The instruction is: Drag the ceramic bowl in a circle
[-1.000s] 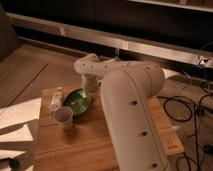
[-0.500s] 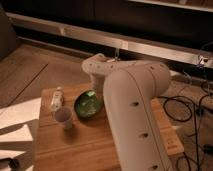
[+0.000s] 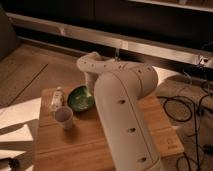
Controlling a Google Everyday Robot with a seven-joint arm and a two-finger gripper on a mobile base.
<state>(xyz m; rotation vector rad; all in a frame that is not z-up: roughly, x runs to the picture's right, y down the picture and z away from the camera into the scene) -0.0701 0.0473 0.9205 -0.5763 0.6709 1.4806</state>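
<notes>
The ceramic bowl (image 3: 80, 97) is round and shallow with a glossy dark green inside and a paler rim. It sits on the wooden table (image 3: 75, 145) near its far edge, just left of my white arm (image 3: 122, 115). The arm reaches down at the bowl's right rim. My gripper is hidden behind the arm's wrist there, at or beside the rim. A small pale grey cup (image 3: 64, 117) stands in front of the bowl to the left.
A small clear bottle (image 3: 57, 98) lies left of the bowl near the table's left edge. Black cables (image 3: 187, 112) run over the floor at the right. A dark wall with a pale ledge (image 3: 125, 42) runs behind the table.
The bowl has slid to the right and then back left across the table, towards the bottle. The arm's wrist has moved with it.
</notes>
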